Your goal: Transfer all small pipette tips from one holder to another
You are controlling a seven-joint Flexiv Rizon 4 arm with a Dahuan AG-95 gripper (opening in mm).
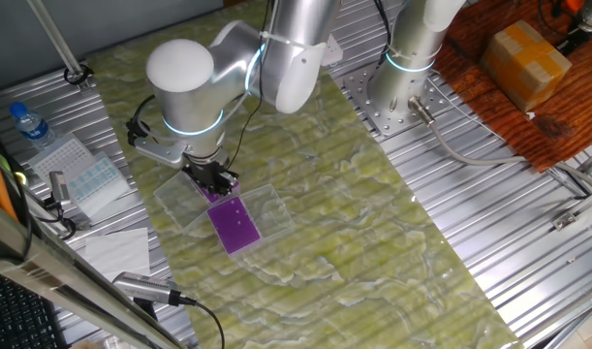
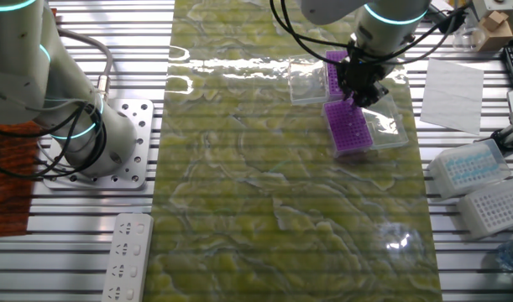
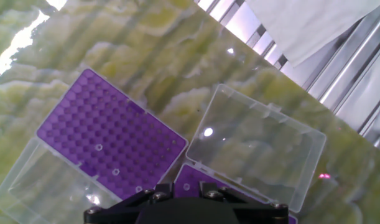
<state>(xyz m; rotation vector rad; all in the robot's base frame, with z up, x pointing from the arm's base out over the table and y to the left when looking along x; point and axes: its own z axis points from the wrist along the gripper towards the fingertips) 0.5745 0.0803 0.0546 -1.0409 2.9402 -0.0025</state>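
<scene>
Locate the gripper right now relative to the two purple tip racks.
In both fixed views the gripper hangs low between the two purple racks, at their adjoining ends. The hand view shows one rack ahead, with a few pale tips in it, and another partly under the gripper.

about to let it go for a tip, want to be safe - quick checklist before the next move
1. Gripper above the purple plates: ok.
2. Both box lids open: ok; one clear lid lies flat.
3. Tips left on the near purple plate: ok, a few pale small pipette tips.
4. Jaw state: cannot tell, fingertips out of view.
5. Tip already held: cannot tell.
</scene>
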